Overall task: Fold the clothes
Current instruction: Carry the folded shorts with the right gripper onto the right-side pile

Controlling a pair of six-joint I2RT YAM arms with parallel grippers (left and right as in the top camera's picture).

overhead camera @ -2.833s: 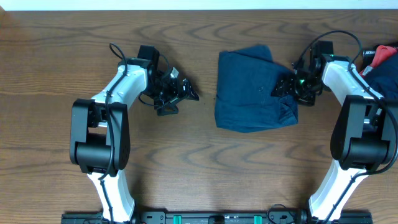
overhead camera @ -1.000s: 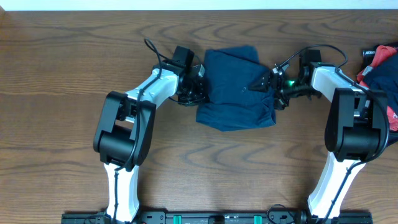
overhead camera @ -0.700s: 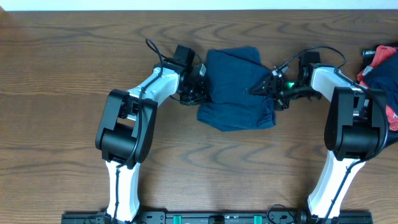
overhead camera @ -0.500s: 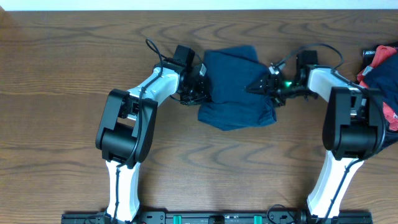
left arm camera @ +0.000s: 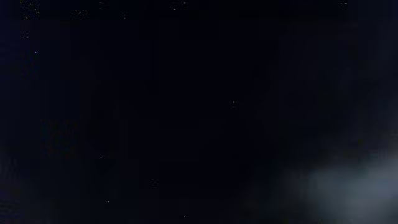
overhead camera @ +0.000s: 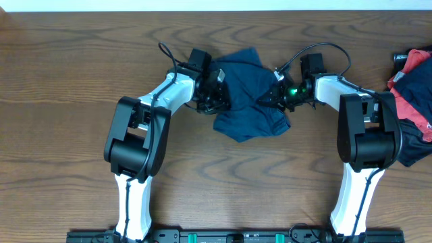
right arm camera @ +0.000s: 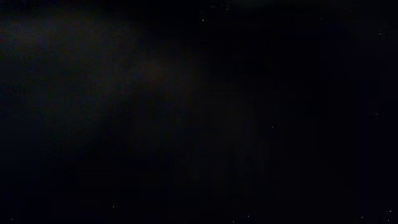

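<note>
The clothes [overhead camera: 248, 101], dark navy shorts, lie bunched in a rumpled heap at the middle back of the table. My left gripper [overhead camera: 217, 94] is pressed against the heap's left edge, and its fingers are lost against the dark cloth. My right gripper [overhead camera: 275, 94] is at the heap's right edge, shut on a fold of the fabric and drawing it inward. Both wrist views are almost black and show no fingers.
A pile of red and dark garments [overhead camera: 413, 71] sits at the table's right edge, behind the right arm. The wooden table [overhead camera: 67, 101] ends at a white strip along the back. Both arm bases stand at the front edge.
The right gripper has closed and moved left, dragging the shorts' right edge inward so the cloth bunches and peaks. The left arm has stayed at the left edge.
</note>
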